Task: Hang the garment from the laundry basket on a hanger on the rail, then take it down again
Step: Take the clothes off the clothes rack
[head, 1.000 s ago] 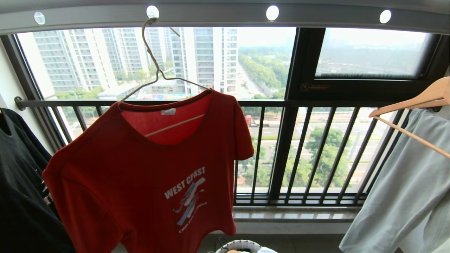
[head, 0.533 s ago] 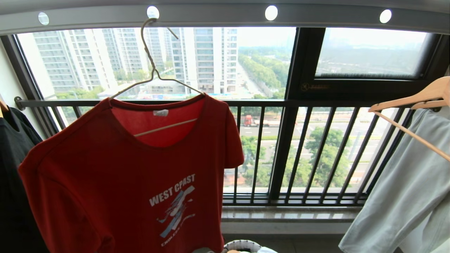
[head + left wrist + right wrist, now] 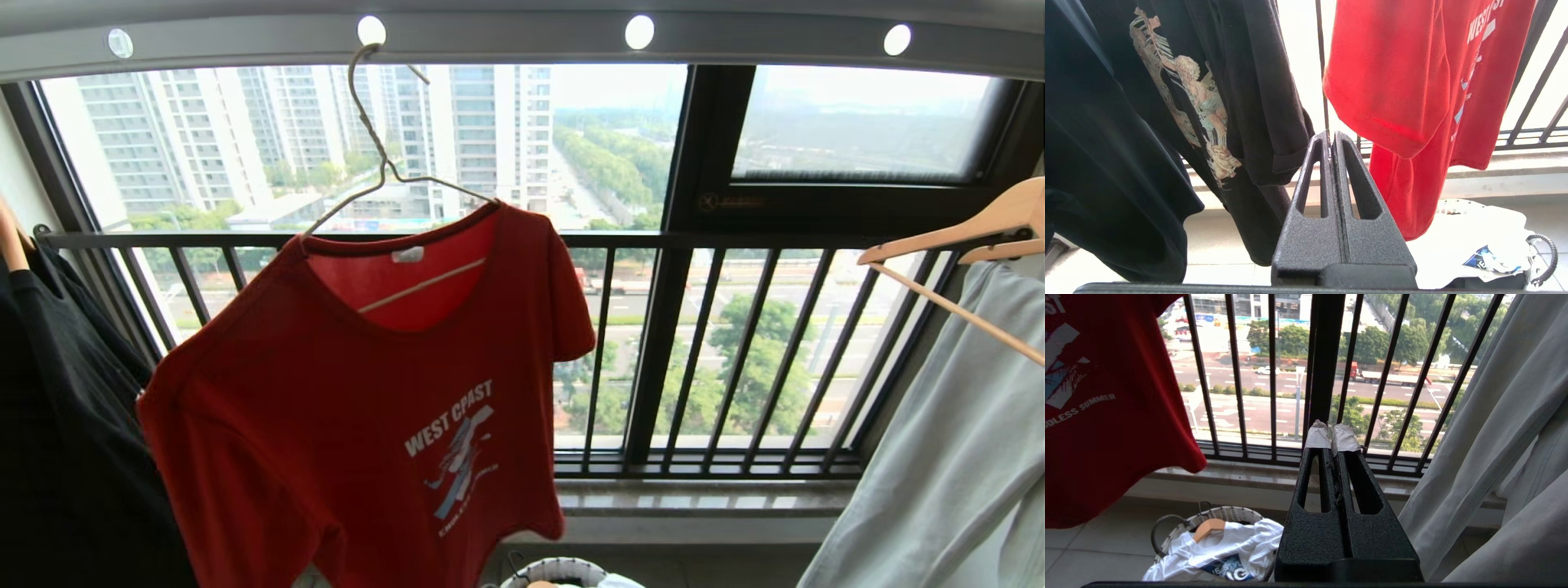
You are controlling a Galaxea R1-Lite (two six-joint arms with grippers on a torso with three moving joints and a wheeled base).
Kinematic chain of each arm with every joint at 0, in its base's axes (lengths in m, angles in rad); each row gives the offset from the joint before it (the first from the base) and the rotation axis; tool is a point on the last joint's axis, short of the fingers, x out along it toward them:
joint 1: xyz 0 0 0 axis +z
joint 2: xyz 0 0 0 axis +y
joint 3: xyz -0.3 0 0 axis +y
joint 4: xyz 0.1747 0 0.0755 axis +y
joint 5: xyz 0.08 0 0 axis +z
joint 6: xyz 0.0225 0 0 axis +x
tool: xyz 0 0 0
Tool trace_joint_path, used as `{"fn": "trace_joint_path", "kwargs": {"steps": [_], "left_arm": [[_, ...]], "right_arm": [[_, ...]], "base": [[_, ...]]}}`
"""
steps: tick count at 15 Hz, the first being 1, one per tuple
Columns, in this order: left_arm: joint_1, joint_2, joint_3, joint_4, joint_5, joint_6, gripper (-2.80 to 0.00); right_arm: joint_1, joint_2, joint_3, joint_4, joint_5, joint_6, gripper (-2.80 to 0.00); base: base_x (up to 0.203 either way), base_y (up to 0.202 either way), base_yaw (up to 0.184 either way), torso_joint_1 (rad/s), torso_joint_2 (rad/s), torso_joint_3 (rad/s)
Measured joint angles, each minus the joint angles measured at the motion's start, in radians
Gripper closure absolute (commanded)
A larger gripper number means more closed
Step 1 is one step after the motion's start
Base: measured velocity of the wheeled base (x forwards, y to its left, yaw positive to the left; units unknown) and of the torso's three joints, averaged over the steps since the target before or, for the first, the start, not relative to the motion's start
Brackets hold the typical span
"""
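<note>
The garment [image 3: 359,408], a red T-shirt, hangs on the hanger [image 3: 384,175], whose hook passes through a hole in the rail [image 3: 506,37] at about eleven o'clock in our head view. It hangs askew, its left shoulder dropped toward seven o'clock, probably because the wire frame sits tilted inside the neckline. At nine o'clock we see the black T-shirt [image 3: 57,425]; at three o'clock, the pale grey-green garment [image 3: 947,457]. The laundry basket [image 3: 1208,522] sits on the floor at six o'clock, holding a white shirt. Our left gripper [image 3: 1331,136] and right gripper [image 3: 1332,430] are pressed together on nothing, low and apart from the shirt; we judge the hanging done, the taking-down ahead.
</note>
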Motion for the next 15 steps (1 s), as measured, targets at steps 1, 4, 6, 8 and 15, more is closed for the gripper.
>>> {"fn": "trace_joint_path", "kwargs": {"steps": [1, 4, 6, 8, 15], "left_arm": [[0.000, 0.000, 0.000, 0.000, 0.000, 0.000, 0.00], [0.000, 0.000, 0.000, -0.001, 0.001, -0.017, 0.00], [0.000, 0.000, 0.001, -0.002, 0.002, -0.029, 0.00], [0.000, 0.000, 0.001, -0.001, 0.002, -0.030, 0.00], [0.000, 0.000, 0.001, -0.001, 0.002, -0.031, 0.00]], "right_arm": [[0.000, 0.000, 0.000, 0.000, 0.000, 0.000, 0.00], [0.000, 0.000, 0.000, 0.000, 0.000, 0.000, 0.00], [0.000, 0.000, 0.000, 0.000, 0.000, 0.000, 0.00], [0.000, 0.000, 0.000, 0.000, 0.000, 0.000, 0.00], [0.000, 0.000, 0.000, 0.000, 0.000, 0.000, 0.00]], "base": [[0.000, 0.000, 0.000, 0.000, 0.00, 0.000], [0.000, 0.000, 0.000, 0.000, 0.00, 0.000], [0.000, 0.000, 0.000, 0.000, 0.00, 0.000], [0.000, 0.000, 0.000, 0.000, 0.00, 0.000], [0.000, 0.000, 0.000, 0.000, 0.00, 0.000]]}}
